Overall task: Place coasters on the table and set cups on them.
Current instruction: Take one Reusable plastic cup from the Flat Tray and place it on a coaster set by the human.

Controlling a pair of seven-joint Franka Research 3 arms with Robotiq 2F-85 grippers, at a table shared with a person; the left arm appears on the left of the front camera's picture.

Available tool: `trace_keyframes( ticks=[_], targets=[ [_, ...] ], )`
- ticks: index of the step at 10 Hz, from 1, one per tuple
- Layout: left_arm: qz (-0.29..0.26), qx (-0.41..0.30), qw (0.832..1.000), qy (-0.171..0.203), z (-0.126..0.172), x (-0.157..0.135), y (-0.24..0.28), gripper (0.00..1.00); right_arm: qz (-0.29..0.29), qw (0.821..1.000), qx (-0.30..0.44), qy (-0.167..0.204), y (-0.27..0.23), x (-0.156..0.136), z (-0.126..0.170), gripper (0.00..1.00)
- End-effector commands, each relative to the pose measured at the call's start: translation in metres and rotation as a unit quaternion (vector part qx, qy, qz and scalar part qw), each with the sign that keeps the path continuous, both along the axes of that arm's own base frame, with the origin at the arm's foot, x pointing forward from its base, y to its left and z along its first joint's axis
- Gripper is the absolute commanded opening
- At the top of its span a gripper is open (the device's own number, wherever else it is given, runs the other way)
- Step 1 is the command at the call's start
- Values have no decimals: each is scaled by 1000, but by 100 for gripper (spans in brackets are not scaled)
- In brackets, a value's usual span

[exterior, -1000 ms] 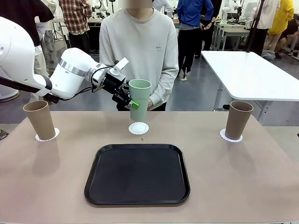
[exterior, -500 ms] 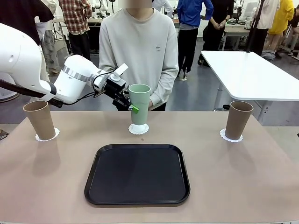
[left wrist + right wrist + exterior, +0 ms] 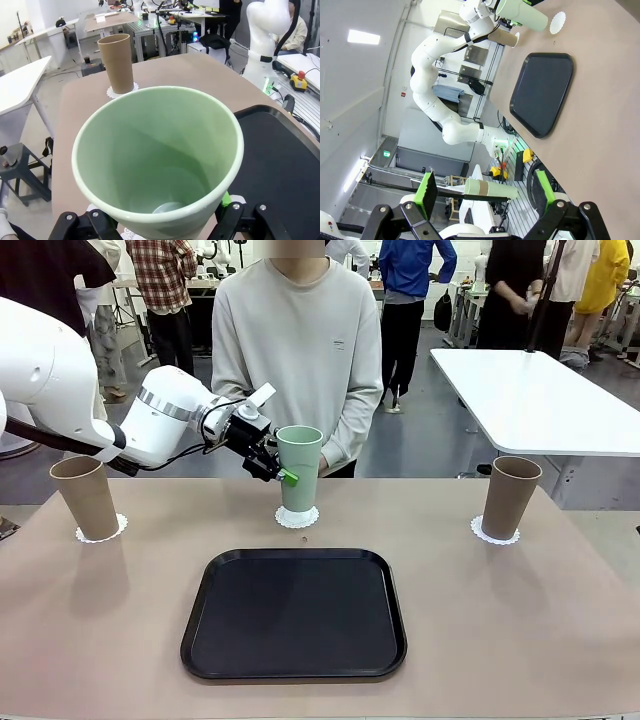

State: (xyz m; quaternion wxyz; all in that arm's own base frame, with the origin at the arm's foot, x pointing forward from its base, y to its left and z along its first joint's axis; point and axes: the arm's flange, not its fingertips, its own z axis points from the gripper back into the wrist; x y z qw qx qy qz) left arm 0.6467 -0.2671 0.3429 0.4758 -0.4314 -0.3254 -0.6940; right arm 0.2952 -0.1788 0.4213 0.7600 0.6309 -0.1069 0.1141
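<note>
Table [image 3: 520,640] work: my left claw [image 3: 277,468] pinches the green cup [image 3: 299,468]; I should seat it centred on its doily [image 3: 297,517], then release.

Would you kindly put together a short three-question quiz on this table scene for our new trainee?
1. True or false: the left gripper is shut on the green cup.
2. How many brown cups stand on coasters? A) one B) two C) three
3. Fill in: the black tray holds ____ cups.

Key
1. True; the cup is over the middle coaster.
2. B: one brown cup at the left, one at the right.
3. No. The right gripper is open, holding nothing.
</note>
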Motion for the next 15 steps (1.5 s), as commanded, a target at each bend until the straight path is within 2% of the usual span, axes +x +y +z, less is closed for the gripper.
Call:
trace_keyframes(
  ticks=[1,15],
  targets=[
    [1,3,1000,2,7,9,0,88,2,1000,4,-2,1,-1,-1,100],
    [12,10,999,29,-7,23,1,88,2,1000,4,-2,1,-1,-1,100]
  ],
)
